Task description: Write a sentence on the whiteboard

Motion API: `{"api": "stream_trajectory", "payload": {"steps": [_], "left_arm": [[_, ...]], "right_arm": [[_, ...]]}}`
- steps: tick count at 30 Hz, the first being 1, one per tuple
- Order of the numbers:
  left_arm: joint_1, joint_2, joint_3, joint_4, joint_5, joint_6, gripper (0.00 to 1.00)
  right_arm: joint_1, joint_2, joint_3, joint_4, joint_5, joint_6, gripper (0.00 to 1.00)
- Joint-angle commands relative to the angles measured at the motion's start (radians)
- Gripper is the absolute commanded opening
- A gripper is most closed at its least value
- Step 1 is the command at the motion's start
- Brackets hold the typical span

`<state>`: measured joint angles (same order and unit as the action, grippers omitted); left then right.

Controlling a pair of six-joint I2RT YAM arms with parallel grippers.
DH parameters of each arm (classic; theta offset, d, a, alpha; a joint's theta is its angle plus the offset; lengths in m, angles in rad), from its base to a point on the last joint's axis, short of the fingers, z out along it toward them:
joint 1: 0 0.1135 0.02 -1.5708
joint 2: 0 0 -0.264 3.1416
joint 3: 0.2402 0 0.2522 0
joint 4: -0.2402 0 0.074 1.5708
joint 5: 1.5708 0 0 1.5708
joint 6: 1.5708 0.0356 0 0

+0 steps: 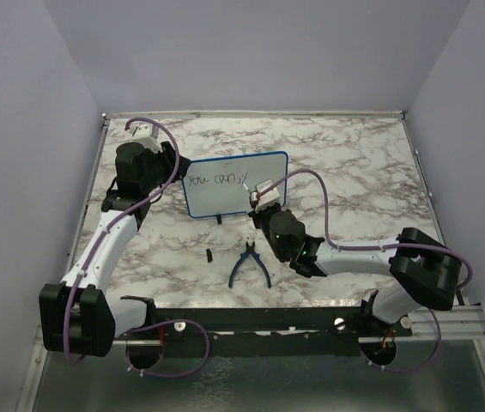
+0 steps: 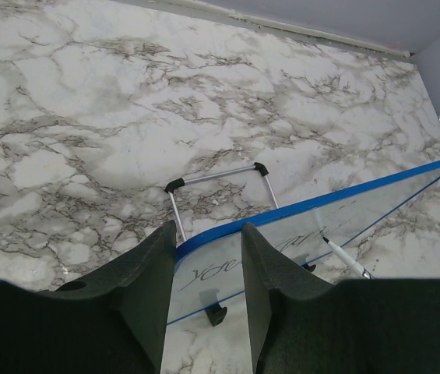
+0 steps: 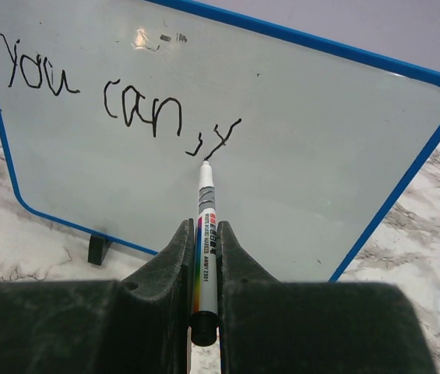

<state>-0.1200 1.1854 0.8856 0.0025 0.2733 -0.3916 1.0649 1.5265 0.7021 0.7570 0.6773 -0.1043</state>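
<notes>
The blue-framed whiteboard (image 3: pixel 321 156) stood upright; its black sentence (image 3: pixel 126 101) read "you can, y". The left gripper (image 2: pixel 209 232) clamped its frame edge. The right gripper (image 3: pixel 204 253) clamped a marker (image 3: pixel 206 218).

left arm (image 1: pixel 109 240) extended; left pincer (image 2: pixel 208 230) part-closed, gripping | right arm (image 1: pixel 358 255) bent inward; right pincer (image 3: pixel 204 230) clamped tight

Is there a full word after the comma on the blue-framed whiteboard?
No, the black handwritten sentence shows only a "y" there, at the white marker tip.
</notes>
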Motion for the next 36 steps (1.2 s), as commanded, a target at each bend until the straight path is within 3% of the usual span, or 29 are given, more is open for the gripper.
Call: {"api": "stream_trajectory", "payload": {"steps": [1, 14, 22, 36], "left_arm": [[-0.003, -0.021, -0.013, -0.012, 0.030, 0.005, 0.40], [-0.004, -0.021, -0.014, -0.013, 0.029, 0.004, 0.40], [-0.004, -0.020, -0.014, -0.013, 0.029, 0.005, 0.40], [-0.003, -0.021, -0.016, -0.012, 0.038, 0.008, 0.40]], "right_arm": [[-0.006, 0.011, -0.010, -0.025, -0.025, 0.016, 0.01], [0.006, -0.132, -0.060, -0.005, -0.001, -0.013, 0.01], [0.004, -0.111, -0.043, 0.012, 0.085, -0.030, 0.01], [-0.001, -0.073, -0.019, 0.065, 0.075, -0.064, 0.01]]}}
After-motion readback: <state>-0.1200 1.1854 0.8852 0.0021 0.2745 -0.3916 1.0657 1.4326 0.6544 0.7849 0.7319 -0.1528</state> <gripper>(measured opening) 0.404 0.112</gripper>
